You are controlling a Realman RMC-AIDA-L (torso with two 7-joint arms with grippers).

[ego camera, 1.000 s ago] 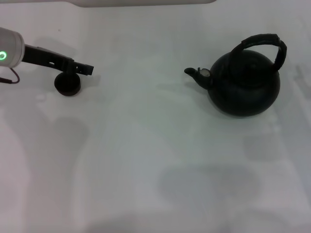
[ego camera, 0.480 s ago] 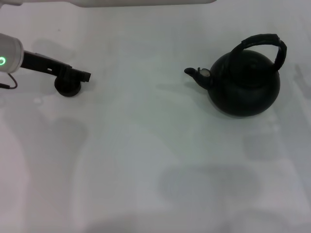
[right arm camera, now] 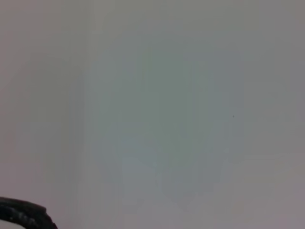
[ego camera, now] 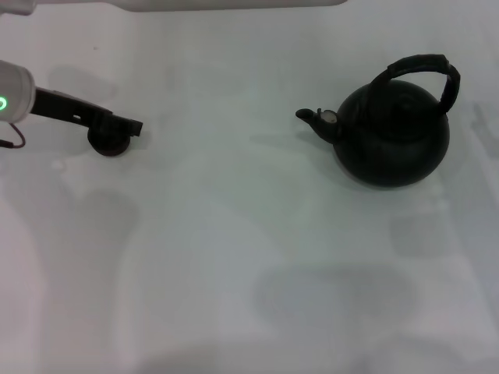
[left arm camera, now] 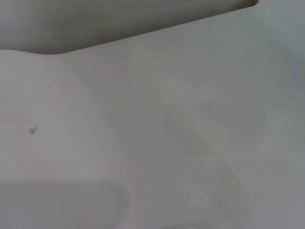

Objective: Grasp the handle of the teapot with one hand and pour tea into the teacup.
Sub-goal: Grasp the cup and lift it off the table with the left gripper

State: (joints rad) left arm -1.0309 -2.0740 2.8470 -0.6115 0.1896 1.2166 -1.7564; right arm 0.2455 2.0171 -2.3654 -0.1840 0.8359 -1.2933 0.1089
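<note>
The black teapot (ego camera: 392, 136) stands on the right of the white table, its short spout (ego camera: 309, 117) pointing left. The arched, wrapped handle (ego camera: 421, 65) stands upright over it, with nothing touching it. The tiny black teacup (ego camera: 108, 142) sits far to the left. My left gripper (ego camera: 129, 125) reaches in from the left edge, and its dark fingers lie across the cup's top rim. Whether they hold the cup does not show. The right gripper is out of view. No tea shows.
A wide stretch of bare white tabletop (ego camera: 234, 202) lies between cup and teapot. A pale raised edge (ego camera: 234, 5) runs along the far side. In the right wrist view a dark ribbed piece (right arm camera: 21, 215) shows at one corner.
The left arm has drawn back slightly to the left, and its fingertips have shifted a little toward the near side. Teacup and teapot stay where they were.
</note>
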